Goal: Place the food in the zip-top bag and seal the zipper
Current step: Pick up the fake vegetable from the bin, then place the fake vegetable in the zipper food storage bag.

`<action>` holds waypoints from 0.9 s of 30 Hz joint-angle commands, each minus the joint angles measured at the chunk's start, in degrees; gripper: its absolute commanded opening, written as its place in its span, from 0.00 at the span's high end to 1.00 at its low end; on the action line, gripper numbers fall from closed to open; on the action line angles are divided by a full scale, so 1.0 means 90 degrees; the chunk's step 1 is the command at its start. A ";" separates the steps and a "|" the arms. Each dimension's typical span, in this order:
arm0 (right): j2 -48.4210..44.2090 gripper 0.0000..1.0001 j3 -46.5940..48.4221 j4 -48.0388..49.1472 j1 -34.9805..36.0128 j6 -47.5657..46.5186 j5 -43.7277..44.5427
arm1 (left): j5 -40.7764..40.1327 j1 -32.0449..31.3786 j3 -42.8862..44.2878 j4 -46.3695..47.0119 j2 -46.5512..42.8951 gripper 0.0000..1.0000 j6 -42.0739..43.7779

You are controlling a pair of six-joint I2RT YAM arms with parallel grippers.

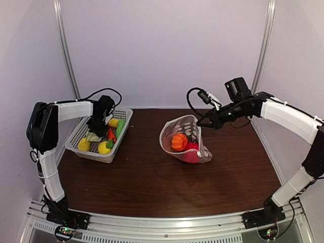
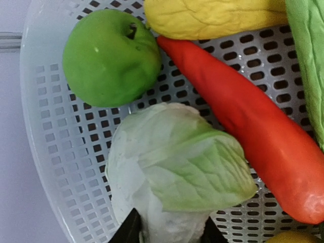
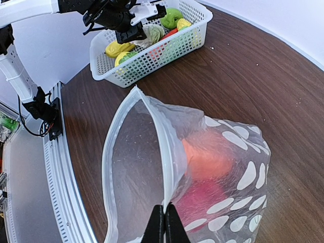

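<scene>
The dotted clear zip-top bag [image 1: 188,132] stands open in the middle of the table, with an orange pumpkin [image 1: 178,142] and a red piece [image 1: 191,152] inside. My right gripper [image 3: 164,223] is shut on the zipper strip [image 3: 169,147] at the mouth and holds it up; it also shows in the top view [image 1: 202,123]. My left gripper [image 2: 171,232] is down in the white basket [image 2: 55,152], its fingers closed against both sides of a pale green cabbage [image 2: 177,172]. A green apple [image 2: 109,55], a long red pepper [image 2: 253,136] and yellow corn [image 2: 212,17] lie around it.
The basket [image 1: 96,154] sits at the far left of the brown table, holding several more yellow and green pieces. The enclosure walls stand close at the back and sides. A metal rail runs along the near edge.
</scene>
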 commanded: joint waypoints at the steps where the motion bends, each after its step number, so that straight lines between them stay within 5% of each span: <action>1: -0.0264 1.00 -0.0096 0.0095 -0.0013 -0.0029 0.0047 | -0.0410 -0.0173 0.0443 -0.0377 -0.0143 0.74 -0.0083; 7: -0.0275 1.00 -0.0121 0.0116 -0.0011 -0.0024 0.0122 | -0.0274 -0.0758 0.0890 -0.1264 -0.1530 0.77 -0.0639; 12: -0.0217 1.00 -0.0069 0.0097 -0.0010 -0.0002 0.0171 | 0.1417 -0.1186 0.1046 -0.1260 -0.2547 0.78 -0.1591; 19: -0.0024 1.00 0.0259 -0.0014 -0.0010 0.0091 0.0452 | 0.5814 -0.1716 -0.0945 0.2644 -0.4004 0.80 -0.3607; 22: 0.0096 1.00 0.0492 -0.0125 -0.0010 0.0146 0.0464 | 0.6277 -0.2376 -0.1332 0.3943 -0.3846 0.81 -0.4287; 27: 0.0205 1.00 0.0708 -0.0196 -0.0016 0.0220 0.0380 | 0.6317 -0.3232 -0.1250 0.4636 -0.2984 0.83 -0.4733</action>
